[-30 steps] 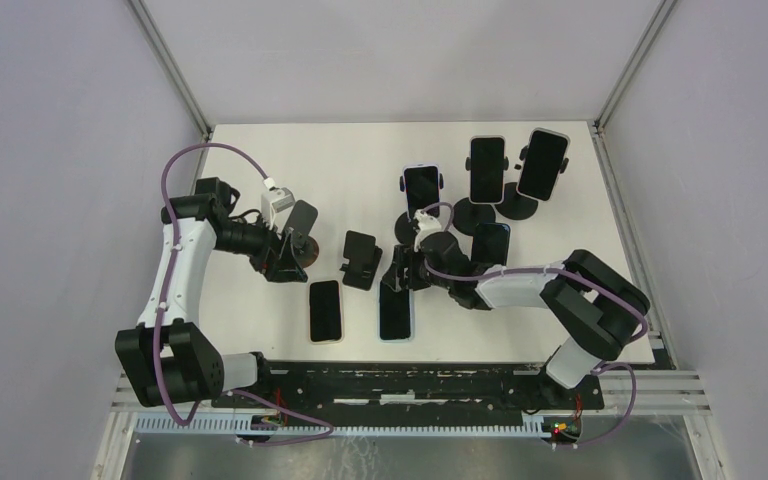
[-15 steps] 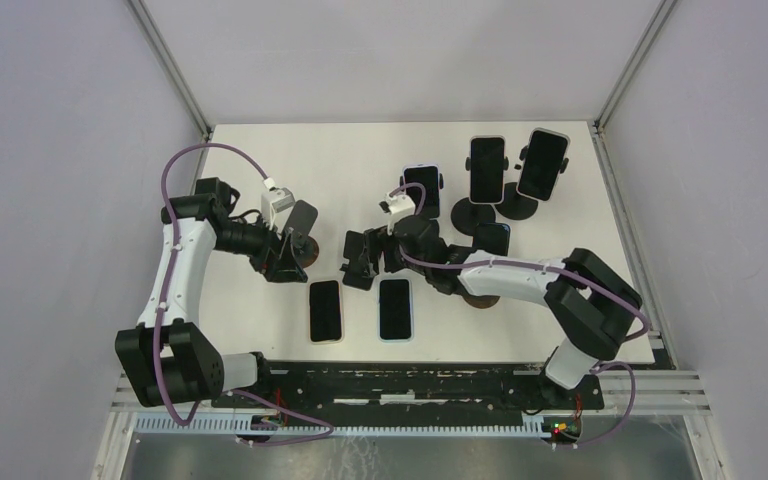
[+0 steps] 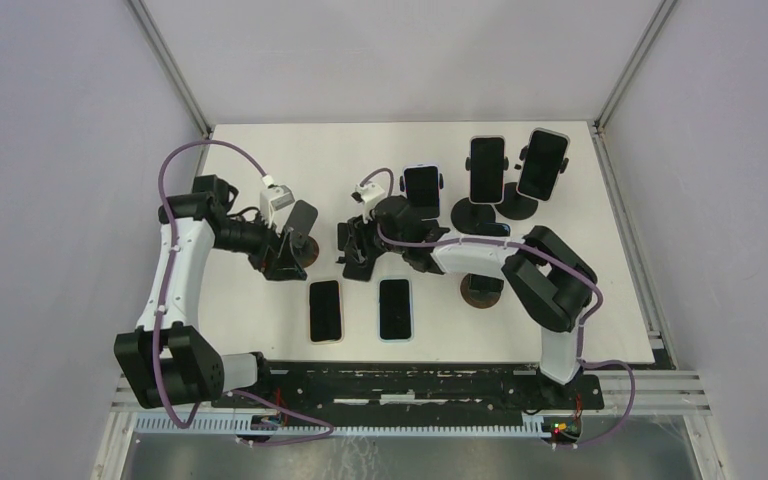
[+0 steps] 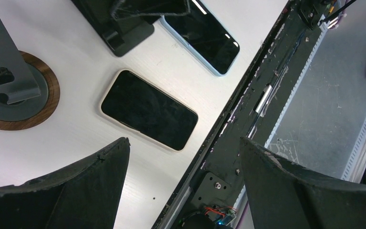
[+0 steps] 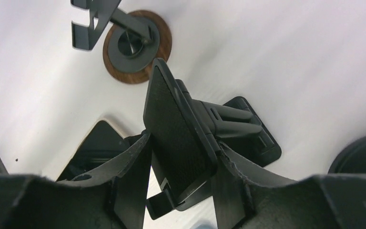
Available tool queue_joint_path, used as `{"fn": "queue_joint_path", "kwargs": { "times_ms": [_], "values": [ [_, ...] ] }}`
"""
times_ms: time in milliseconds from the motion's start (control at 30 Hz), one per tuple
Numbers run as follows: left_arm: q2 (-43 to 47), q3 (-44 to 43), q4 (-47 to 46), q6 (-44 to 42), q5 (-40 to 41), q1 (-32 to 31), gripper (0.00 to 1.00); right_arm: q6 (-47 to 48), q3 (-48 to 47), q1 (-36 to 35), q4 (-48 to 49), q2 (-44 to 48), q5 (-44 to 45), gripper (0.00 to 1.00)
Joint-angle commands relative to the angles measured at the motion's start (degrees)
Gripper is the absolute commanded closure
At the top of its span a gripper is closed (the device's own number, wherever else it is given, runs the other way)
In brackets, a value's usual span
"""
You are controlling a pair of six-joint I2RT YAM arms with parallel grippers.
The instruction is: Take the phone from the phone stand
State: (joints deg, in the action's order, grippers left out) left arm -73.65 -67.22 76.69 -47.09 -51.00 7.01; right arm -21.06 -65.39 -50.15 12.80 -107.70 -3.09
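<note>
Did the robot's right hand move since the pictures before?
Yes. The right gripper slid left and a bit farther back, away from the right-hand flat phone, and now has its fingers on either side of the black stand.

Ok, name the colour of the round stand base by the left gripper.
Stand base: wood-brown rim, grey centre; clearest in left wrist view.

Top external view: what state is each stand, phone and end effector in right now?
Black stand: empty.
Right end effector: closing on black stand.
Left end effector: open, empty.
Left wooden-base stand: empty.
Cream-cased phone: lying flat, unmounted.
Blue-cased phone: lying flat, unmounted.
Back-left phone: mounted.
Back-middle phone: mounted.
Back-right phone: mounted.
</note>
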Motion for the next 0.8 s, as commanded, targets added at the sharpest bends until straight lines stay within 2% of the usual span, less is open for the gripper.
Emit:
{"fn": "queue_joint_path", "kwargs": {
  "times_ms": [0, 100, 267, 300, 400, 567, 667, 767],
  "values": [
    [1.1, -2.9, 1.4, -2.5, -0.2, -0.1, 0.11, 5.4, -4.9, 4.0, 3.5, -3.8, -7.6, 0.50],
    [0.8, -3.2, 1.4, -2.4, -0.2, -0.1, 0.11, 5.5, -7.6, 6.3, 5.5, -6.8, -12.6, 0.55],
    [0.2, -3.6, 1.3, -2.3, 0.1, -0.1, 0.11, 4.2, -14.9, 6.7, 4.7, -11.8, -17.2, 0.51],
    [0.1, -3.7, 1.2, -2.2, 0.1, -0.1, 0.11, 3.8, -16.0, 6.6, 4.2, -12.2, -16.4, 0.47],
    [-0.1, -4.2, 1.4, -2.0, 0.0, -0.1, 0.11, 4.2, -17.3, 6.0, 1.4, -10.5, -11.4, 0.25],
    [0.4, -4.8, 1.6, -1.8, 0.0, -0.1, 0.10, 8.1, -20.9, 5.8, -6.0, -4.4, -6.9, 0.14],
    [0.4, -5.3, 1.6, -1.6, -0.1, -0.1, 0.08, 10.5, -25.9, 5.9, -11.6, -0.6, -6.2, 0.03],
    [0.5, -6.1, 2.0, -1.4, 0.0, -0.1, 0.06, 13.4, -29.6, 6.4, -17.7, 3.7, -5.8, 0.02]
  ]
}}
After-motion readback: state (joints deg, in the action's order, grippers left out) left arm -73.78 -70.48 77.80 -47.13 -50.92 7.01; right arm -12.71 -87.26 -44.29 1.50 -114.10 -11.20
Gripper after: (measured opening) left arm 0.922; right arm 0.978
